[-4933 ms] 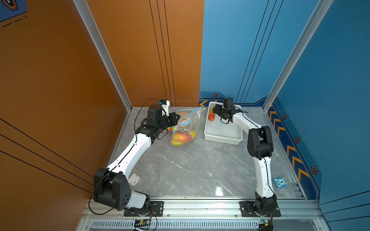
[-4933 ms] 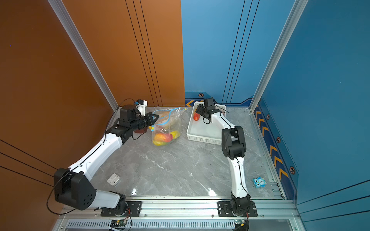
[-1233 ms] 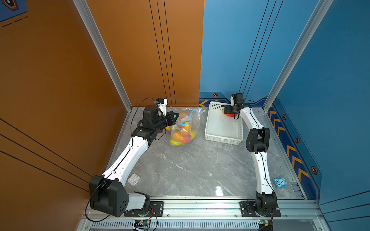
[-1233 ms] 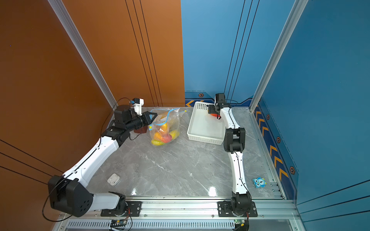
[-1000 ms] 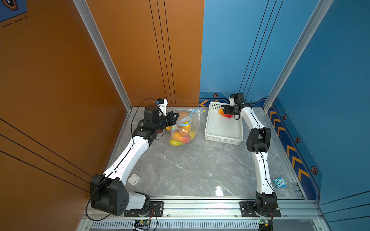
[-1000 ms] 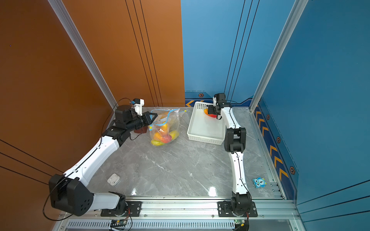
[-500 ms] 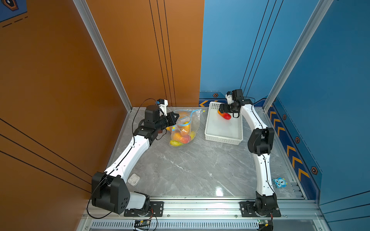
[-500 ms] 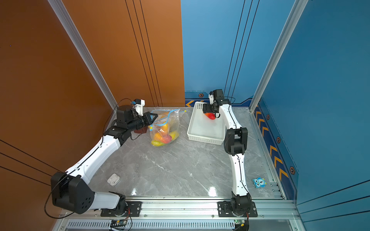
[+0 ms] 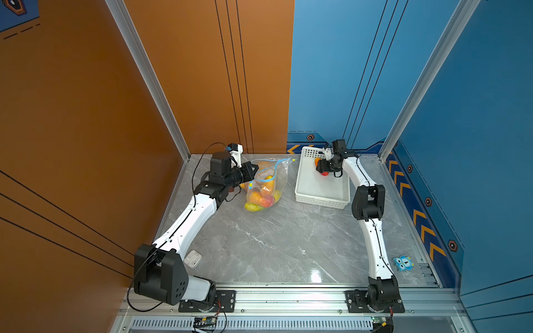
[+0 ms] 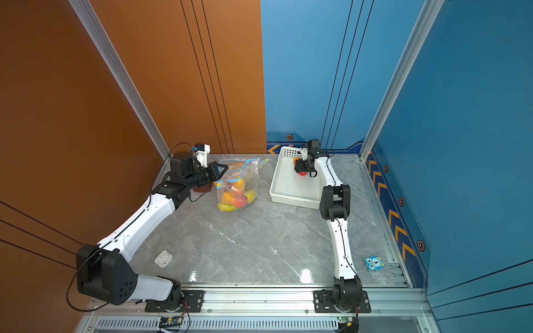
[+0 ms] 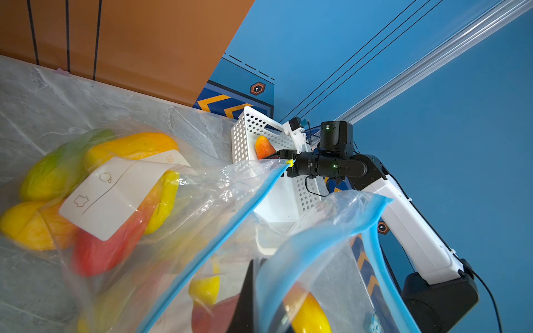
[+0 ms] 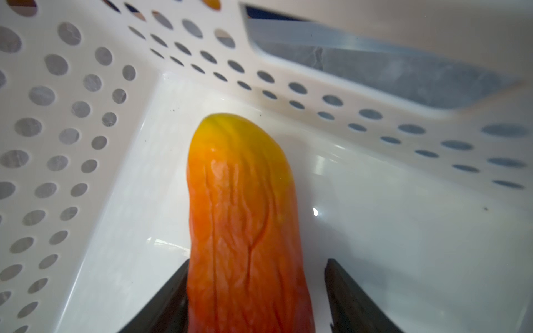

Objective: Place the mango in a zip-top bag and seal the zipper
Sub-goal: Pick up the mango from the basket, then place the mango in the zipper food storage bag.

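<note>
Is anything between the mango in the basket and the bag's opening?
Only the side wall of the white basket: the mango lies inside it and must clear that wall to reach the zip-top bag. Nothing else visible.

A white case and a blue owl toy lie well apart.

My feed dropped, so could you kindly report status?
Left tool shut on clear zipper bag. Right tool open around orange mango in white perforated basket. Nothing blocking.
</note>
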### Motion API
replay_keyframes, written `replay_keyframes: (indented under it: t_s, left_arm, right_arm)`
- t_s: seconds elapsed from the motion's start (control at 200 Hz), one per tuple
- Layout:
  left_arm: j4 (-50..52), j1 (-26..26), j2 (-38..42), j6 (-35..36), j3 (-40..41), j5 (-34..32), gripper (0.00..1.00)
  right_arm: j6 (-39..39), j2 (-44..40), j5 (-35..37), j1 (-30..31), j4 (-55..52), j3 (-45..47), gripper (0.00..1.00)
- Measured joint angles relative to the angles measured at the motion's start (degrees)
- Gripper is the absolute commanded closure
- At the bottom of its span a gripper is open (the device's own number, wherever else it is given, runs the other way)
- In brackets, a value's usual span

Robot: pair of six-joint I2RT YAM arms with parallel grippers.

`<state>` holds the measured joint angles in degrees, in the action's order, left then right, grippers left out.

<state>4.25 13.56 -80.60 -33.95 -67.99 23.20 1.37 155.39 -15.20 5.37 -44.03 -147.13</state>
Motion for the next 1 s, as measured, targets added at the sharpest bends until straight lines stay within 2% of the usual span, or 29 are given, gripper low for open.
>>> replay_keyframes:
  t_s: [0.045, 0.195, 0.295, 0.385, 0.505, 0.636, 0.726, 0.861, 1.001]
  left_arm:
    - [0.02, 0.00, 0.00, 0.00, 0.00, 0.00, 1.00]
    - [0.04, 0.00, 0.02, 0.02, 0.00, 0.00, 1.00]
    - [0.04, 0.00, 0.02, 0.00, 0.00, 0.00, 1.00]
    - [0.07, 0.00, 0.07, 0.00, 0.00, 0.00, 1.00]
    - [0.13, 0.00, 0.24, 0.02, 0.00, -0.02, 1.00]
    - [0.17, 0.00, 0.35, 0.00, 0.00, -0.02, 1.00]
    - [0.17, 0.00, 0.35, -0.26, 0.00, 0.00, 1.00]
    - [-0.20, 0.00, 0.35, -0.70, 0.00, 0.00, 1.00]
    - [-0.24, 0.00, 0.35, -1.53, 0.00, 0.04, 1.00]
  right_arm:
    - [-0.61, 0.00, 0.00, 0.11, 0.00, -0.42, 0.59]
    - [-1.77, -0.42, -0.09, 0.42, 0.04, -0.28, 0.75]
    - [-2.84, -3.80, -0.70, 0.70, -0.07, 4.02, 0.84]
    - [-4.24, -11.72, -1.70, 1.33, 1.09, 12.76, 0.84]
    - [-6.75, -30.14, -4.76, 3.26, 8.46, 28.96, 0.84]
    - [-10.16, -54.16, -6.84, 9.07, 25.46, 45.68, 0.80]
    - [-12.81, -65.09, -7.43, 15.69, 38.69, 53.42, 0.80]
    - [-16.96, -68.87, -8.20, 24.20, 55.89, 60.22, 0.80]
    - [-19.10, -62.64, -7.50, 30.08, 64.63, 63.54, 0.80]
